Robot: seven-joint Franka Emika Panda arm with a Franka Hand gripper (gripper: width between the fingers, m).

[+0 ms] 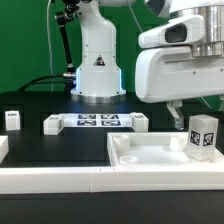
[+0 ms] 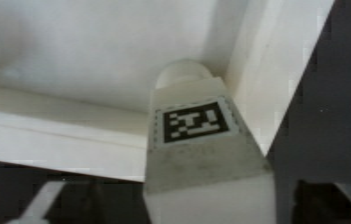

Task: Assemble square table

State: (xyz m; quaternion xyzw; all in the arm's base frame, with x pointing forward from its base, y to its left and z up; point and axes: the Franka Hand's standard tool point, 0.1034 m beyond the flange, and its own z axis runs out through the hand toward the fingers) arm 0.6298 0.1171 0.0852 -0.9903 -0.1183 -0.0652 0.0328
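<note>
Leg [image 1: 203, 136] upright, long axis vertical, at slab [image 1: 150, 152] corner.

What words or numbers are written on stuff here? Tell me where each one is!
No words or numbers can be read.
Triangle sign on the arm's base: too small to read.
Black-and-white tags on the marker board, the near leg and the far leg: square patterns, not letters.

Slab [image 1: 150, 152] cut off; leg's [image 2: 198, 140] lower end blurred.
</note>
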